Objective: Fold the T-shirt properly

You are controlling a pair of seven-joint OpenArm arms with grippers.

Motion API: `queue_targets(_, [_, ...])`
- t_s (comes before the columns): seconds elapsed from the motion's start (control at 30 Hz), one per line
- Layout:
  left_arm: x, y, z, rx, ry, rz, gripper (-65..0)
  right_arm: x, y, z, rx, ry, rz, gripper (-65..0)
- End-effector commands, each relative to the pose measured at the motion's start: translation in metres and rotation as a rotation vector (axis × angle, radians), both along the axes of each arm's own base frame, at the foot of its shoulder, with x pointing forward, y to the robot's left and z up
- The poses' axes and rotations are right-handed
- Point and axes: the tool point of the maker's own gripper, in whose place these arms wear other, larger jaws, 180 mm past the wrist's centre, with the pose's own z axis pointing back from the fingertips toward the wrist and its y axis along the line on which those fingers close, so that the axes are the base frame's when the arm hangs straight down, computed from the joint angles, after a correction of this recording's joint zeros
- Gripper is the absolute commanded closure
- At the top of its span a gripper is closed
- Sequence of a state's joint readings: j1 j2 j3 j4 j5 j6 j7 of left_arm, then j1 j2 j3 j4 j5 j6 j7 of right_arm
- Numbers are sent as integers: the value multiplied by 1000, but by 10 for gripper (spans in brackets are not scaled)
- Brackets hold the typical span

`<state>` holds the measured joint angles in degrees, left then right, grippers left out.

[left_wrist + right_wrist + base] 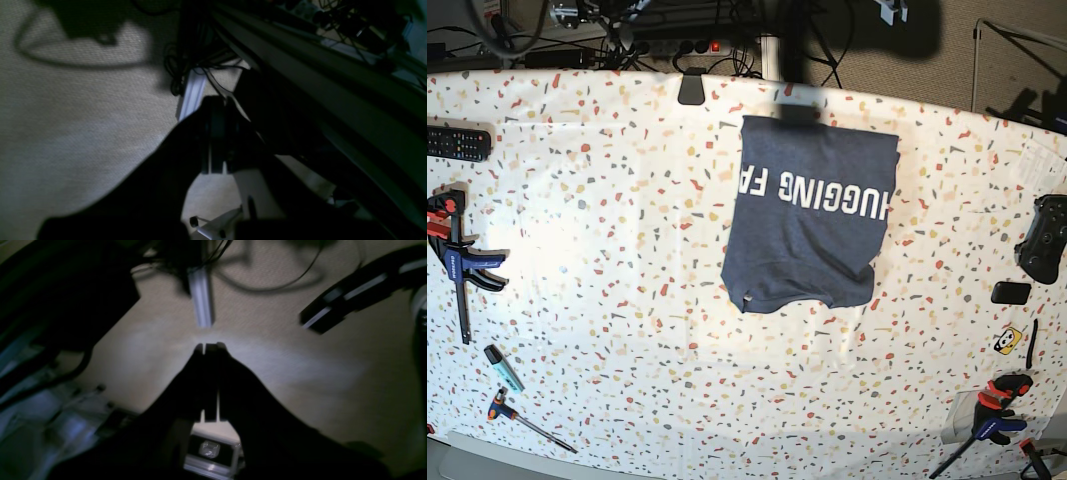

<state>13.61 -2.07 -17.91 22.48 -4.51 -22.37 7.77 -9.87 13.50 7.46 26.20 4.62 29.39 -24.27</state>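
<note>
Navy T-shirt (812, 215) (apparently folded) on table (627, 200)

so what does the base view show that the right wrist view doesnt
Only the base view shows the T-shirt, folded into a rough rectangle with white lettering up, lying on the speckled table, with a remote, clamps and a game controller around the edges. Neither gripper appears there.

Only the right wrist view shows the right gripper, jaws shut and empty, hanging over beige carpet beside an aluminium rail.

They share nothing that I can identify; the wrist camera faces the floor, not the table.
</note>
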Motion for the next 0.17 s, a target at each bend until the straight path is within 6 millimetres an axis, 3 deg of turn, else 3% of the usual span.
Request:
queue_targets(0.0, [-4, 2, 0, 7, 0, 3, 0, -5, -8, 0, -23, 12, 19, 0])
queue_targets(0.13, [-2, 1, 0, 8, -11, 7, 0, -9, -3, -2, -40, 21, 90, 0])
